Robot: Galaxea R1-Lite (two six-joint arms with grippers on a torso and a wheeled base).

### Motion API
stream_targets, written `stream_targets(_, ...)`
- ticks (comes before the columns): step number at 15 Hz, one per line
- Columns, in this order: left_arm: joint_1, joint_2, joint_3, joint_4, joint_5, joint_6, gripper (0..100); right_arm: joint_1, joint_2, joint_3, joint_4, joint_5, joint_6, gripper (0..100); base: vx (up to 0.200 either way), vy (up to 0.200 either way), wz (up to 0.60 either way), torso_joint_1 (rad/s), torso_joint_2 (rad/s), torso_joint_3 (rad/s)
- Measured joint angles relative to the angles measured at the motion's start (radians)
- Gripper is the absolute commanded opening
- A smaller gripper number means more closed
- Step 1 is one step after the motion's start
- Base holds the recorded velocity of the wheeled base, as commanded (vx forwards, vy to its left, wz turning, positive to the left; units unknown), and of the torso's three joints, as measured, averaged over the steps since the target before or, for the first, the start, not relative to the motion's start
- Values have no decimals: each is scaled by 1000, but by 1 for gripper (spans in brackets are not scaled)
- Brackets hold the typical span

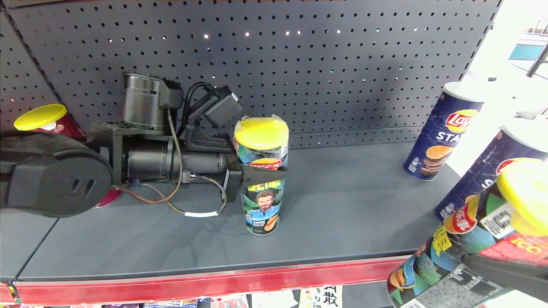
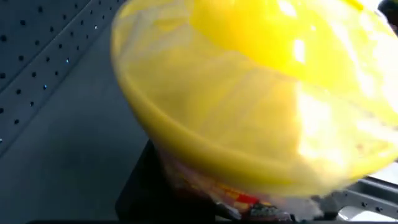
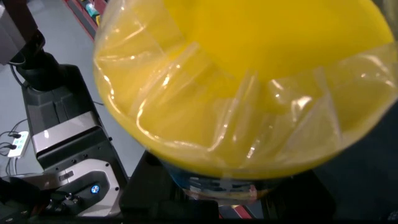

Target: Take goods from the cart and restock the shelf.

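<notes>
A: Where is the left claw (image 1: 257, 176)?
B: In the middle of the frame. It is closed around the standing can (image 1: 260, 209). That can has a yellow lid and stands upright on the grey shelf (image 1: 342, 205).
A: And the right claw (image 1: 501, 269)?
B: Down in the lower right corner. It grips the tilted can (image 1: 458, 244), which has a yellow lid too. That can is held up in the air, in front of the shelf's red edge.
A: What else is on the shelf?
B: A blue can (image 1: 441, 137) stands at the right. The other blue can (image 1: 492, 171) is just beside it, nearer to us. A red can (image 1: 64, 126) with a yellow lid sits half hidden at the far left.
</notes>
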Motion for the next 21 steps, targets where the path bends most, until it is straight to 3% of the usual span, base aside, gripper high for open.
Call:
stream_targets(4,-14,-55,142,-163,1,-73,0,1,11,-12,0,1,0,0,0,0,0,0,0,0)
stream_targets(9,-25,-89,207,-176,-1,-78,0,1,18,-17,0,2,0,0,0,0,0,0,0,0)
stream_targets(15,-47,-100,212,-173,-2,-96,0,0,26,-23,-1,2,0,0,0,0,0,0,0,0)
stream_targets(21,-48,-96,232,-180,-7,-94,0,0,35,-26,-1,2,0,0,0,0,0,0,0,0)
